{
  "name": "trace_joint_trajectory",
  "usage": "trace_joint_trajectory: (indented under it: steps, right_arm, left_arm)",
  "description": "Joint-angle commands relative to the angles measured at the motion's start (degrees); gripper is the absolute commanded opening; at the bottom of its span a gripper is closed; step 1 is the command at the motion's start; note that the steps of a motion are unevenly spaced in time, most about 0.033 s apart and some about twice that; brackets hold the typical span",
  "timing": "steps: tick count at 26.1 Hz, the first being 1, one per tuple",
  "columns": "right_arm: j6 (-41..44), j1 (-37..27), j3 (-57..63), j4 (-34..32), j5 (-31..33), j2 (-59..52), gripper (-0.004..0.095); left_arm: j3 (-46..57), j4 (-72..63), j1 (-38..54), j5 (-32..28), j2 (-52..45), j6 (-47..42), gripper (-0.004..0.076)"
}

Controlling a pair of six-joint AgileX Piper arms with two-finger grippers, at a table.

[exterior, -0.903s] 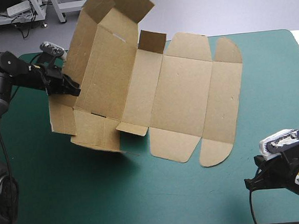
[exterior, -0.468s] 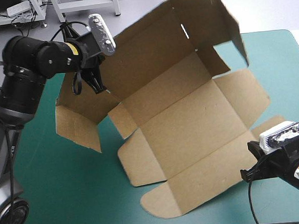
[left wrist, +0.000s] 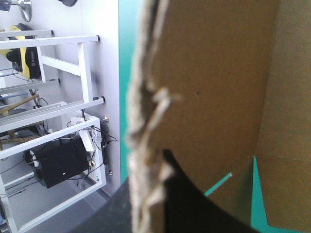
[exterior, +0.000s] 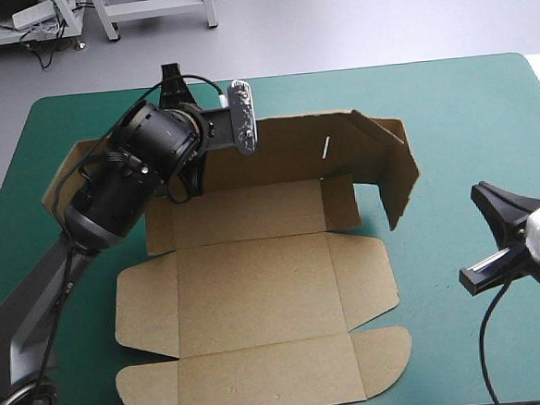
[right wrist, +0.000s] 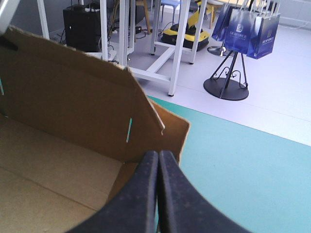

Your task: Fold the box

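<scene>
The brown box [exterior: 258,296] lies opened out on the teal-green cover, its lid panels flat toward the near edge. Its back wall [exterior: 294,154] stands upright, with an end flap [exterior: 396,170] bent forward at the right. My left gripper [exterior: 183,183] is shut on the box at the back wall's left part. In the left wrist view the board's ragged edge [left wrist: 146,121] runs between the black fingers [left wrist: 194,208]. My right gripper [exterior: 481,192] is shut on nothing, off the box's right side. In the right wrist view it [right wrist: 158,154] points at the bent flap [right wrist: 170,131].
Bare teal-green cover [exterior: 467,105] lies to the right of the box and beyond it. The box's near flap [exterior: 264,384] reaches close to the table's near edge. Part of the board [exterior: 73,170] sticks out behind my left arm.
My left arm swung the box round and down from its tilted, lifted pose, so it now rests flat with the back wall upright. My right gripper turned and rose well up.
</scene>
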Motion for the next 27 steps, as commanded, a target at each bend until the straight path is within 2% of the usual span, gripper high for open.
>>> trace_joint_trajectory:
  steps: [1,7,11,16,23,25,26,27]
  right_arm:
    - [-0.22,-0.07,-2.94,-1.51,-4.39,0.51,-0.0018]
    - [0.48,-0.07,-3.2,-2.56,-4.28,0.51,-0.0018]
    - [0.48,-0.07,-3.2,-2.62,-4.28,0.86,-0.0018]
    - [0.48,-0.07,-3.28,-3.27,-4.28,3.5,-0.0017]
    - [0.37,-0.07,-3.56,-4.72,-6.08,10.74,-0.0018]
    - [0.37,-0.07,-5.1,-4.72,-6.88,12.74,-0.0018]
    - [0.37,-0.07,-7.12,-4.72,-6.56,13.99,-0.0018]
    - [0.37,-0.07,-8.37,-4.83,-6.43,14.68,-0.0018]
  left_arm:
    - [2.41,2.93,-0.99,-7.78,-3.74,-3.14,-0.001]
    - [12.74,4.69,-1.08,-22.22,-8.16,-7.9,-0.001]
    - [18.42,10.45,-1.08,-28.58,-10.64,-13.72,-0.001]
    - [22.8,26.1,-1.88,-28.55,-10.91,-26.89,-0.001]
    - [30.54,38.1,-9.09,-31.17,-10.91,-29.91,-0.001]
    - [34.33,51.21,-11.54,-30.66,-10.91,-37.49,-0.001]
    - [36.73,61.45,-12.16,-29.62,-10.91,-45.62,-0.001]
    - [37.42,65.06,-12.16,-28.82,-10.91,-48.73,-0.001]
